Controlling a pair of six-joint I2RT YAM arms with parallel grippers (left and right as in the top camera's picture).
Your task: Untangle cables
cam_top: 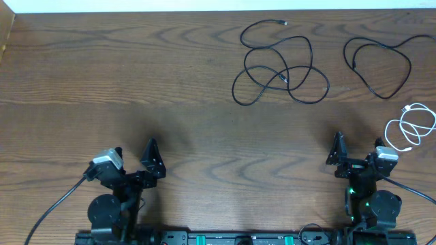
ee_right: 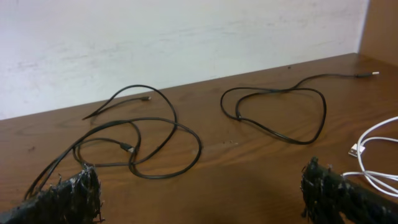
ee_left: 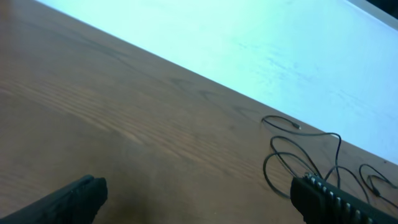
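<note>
Of two robot arms at the near edge of a wooden table (cam_top: 102,68), the right waits and the left is moving, with the job of untangling cables apparently well along but not finished. The left gripper (cam_top: 133,155) and the right gripper (cam_top: 359,146) both have jaws spread wide, holding nothing and touching none of the cords. All three cables lie ahead of the right gripper, on the far half of the table, and each lies apart from the other two, so the sorting of one from another looks done. The longer black cable (cam_top: 285,79) lies ahead and to the left of the right gripper, well apart from it. It curls into several loose loops that cross over one another, with one small plug end in the middle of the bunch and the other trailing off toward the far edge. Whether those crossings are true knots or only overlaps cannot be told. Straightening this cord is judged to be the main work left. The shorter black cable (ee_right: 324,109) lies ahead and slightly to the right, forming one open loop, its tail running off to the right and ending in a pale plug. The white cable (ee_right: 357,149) is the nearest, just beside the right gripper's right finger, coiled in a few small flat rings with its plug toward the gripper. From the left gripper, everything lies far off to its right, with only bare wood directly in front of it.
</note>
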